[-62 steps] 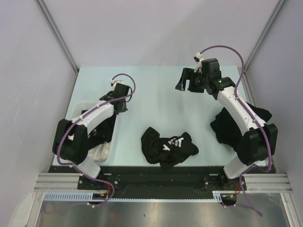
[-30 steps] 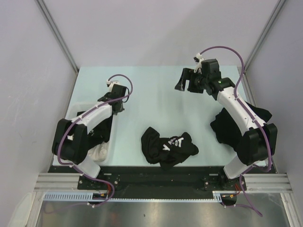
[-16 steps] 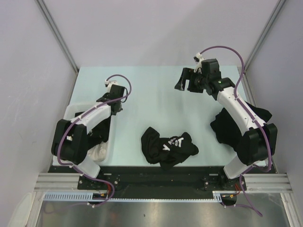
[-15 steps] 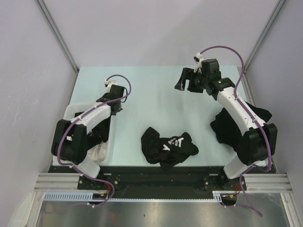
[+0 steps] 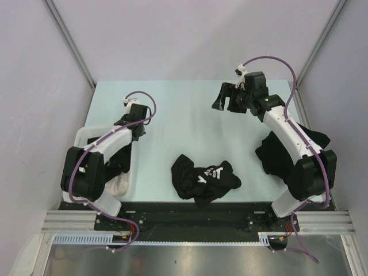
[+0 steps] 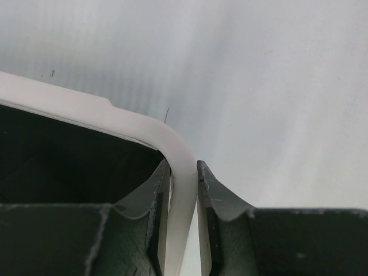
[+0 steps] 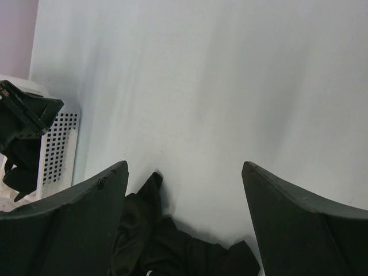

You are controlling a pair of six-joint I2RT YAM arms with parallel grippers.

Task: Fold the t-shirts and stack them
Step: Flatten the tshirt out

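Left gripper (image 6: 181, 170) is pinched on the basket (image 6: 86, 109) rim and has tugged it a bit further left, freeing up bench (image 5: 184, 121). Right gripper (image 7: 184, 165) hangs wide open, empty. The crumpled t-shirt (image 5: 204, 179) sits near-centre, unfolded; probably more in the basket.

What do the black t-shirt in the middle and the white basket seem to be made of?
The t-shirt: soft matte cloth, probably cotton; it lies crumpled in loose folds. The basket: likely hard plastic, smooth, with a moulded rim and a grid of square holes.
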